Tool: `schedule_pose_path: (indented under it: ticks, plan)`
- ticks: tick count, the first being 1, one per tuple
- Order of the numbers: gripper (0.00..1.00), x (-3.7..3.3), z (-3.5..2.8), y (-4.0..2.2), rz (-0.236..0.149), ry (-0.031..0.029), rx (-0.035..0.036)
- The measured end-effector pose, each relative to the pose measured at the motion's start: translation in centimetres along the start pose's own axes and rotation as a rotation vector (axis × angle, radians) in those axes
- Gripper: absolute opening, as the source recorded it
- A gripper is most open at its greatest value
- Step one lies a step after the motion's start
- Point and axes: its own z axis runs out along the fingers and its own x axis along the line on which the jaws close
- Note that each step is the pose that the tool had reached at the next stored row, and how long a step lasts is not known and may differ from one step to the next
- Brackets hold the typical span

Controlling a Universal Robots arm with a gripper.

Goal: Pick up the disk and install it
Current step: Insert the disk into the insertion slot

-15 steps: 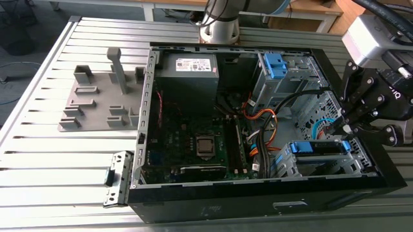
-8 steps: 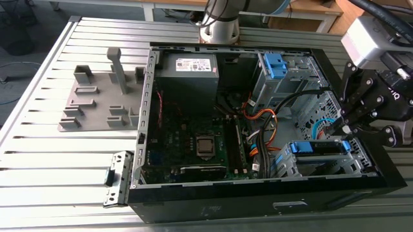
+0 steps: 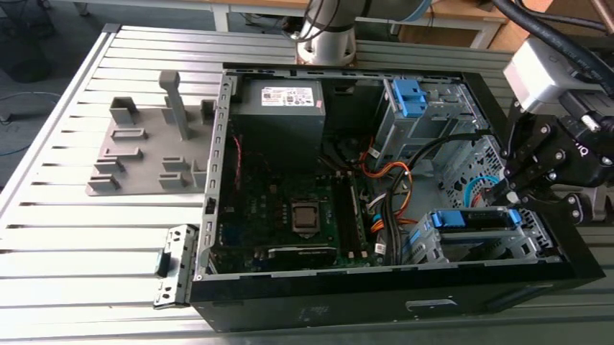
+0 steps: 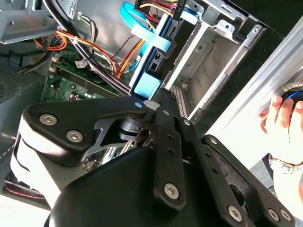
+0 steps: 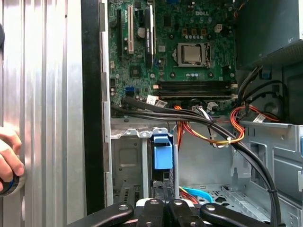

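The ribbed metal worktop (image 3: 67, 237) is carrying the open black computer case (image 3: 364, 305), its green board and bundled cables lying bare. In the perforated grey steel drive cage (image 3: 518, 246) at the exterior view's right, the disk (image 3: 472, 219) is sitting flat inside its glossy blue plastic bracket. It is looking largely installed, though full seating is hard to judge. The gripper (image 3: 507, 195) is hovering just over its corner, with its fingers (image 4: 165, 142) drawn together and clasping nothing I can make out.

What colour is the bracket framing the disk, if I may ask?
The bracket is blue; exterior view.
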Motion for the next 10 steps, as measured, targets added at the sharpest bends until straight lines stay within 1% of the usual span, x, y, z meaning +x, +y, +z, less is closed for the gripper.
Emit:
schedule_pose_path:
  ticks: [4,5,10]
  plan:
    - [0.11,0.01,0.24,-0.54,0.0,0.0007,0.0]
    - [0.11,0.01,0.33,-0.84,0.0,0.0015,0.0]
    - [0.11,0.01,0.55,-1.41,0.0,0.0028,0.0001]
